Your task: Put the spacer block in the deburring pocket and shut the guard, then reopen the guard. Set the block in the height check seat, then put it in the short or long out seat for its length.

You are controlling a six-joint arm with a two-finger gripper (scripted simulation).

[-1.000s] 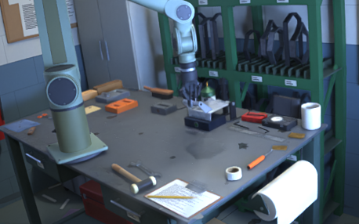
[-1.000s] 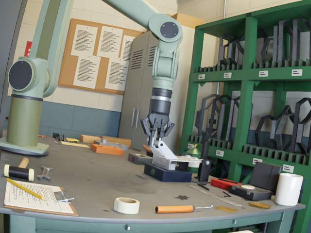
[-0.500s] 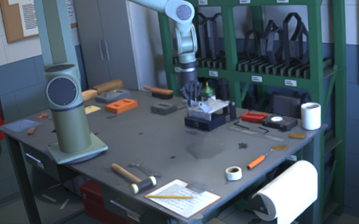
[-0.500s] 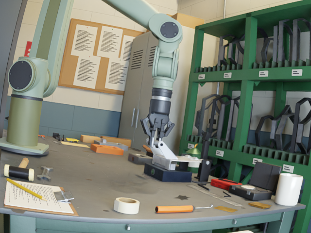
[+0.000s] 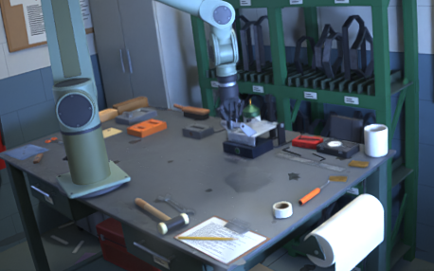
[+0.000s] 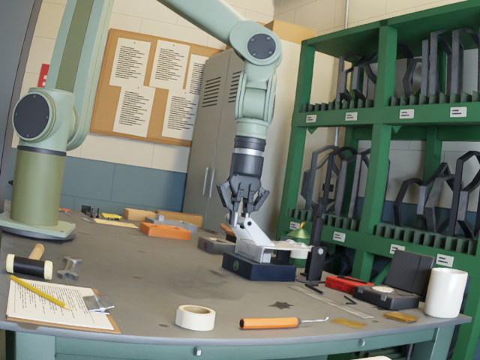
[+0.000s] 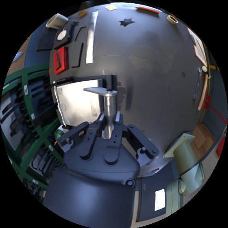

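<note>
The spacer block is out of sight, hidden under the pale guard (image 6: 285,245) that lies flat over the deburring pocket on its dark blue base (image 6: 259,269) near the table's back right. The guard's metal handle (image 7: 109,110) rises from the guard's left end. An orange seat block (image 5: 146,127), a grey seat block (image 5: 136,115) and a dark seat block (image 5: 197,130) lie to the left of the fixture. My gripper (image 6: 239,223) stands straight above the fixture's left end and is closed around the guard's handle.
A white cup (image 6: 444,292) stands at the table's right end beside a black gauge case (image 6: 385,296) and a red tray (image 6: 344,283). A black post (image 6: 315,256) stands just right of the fixture, and the green rack (image 6: 387,162) rises behind it.
</note>
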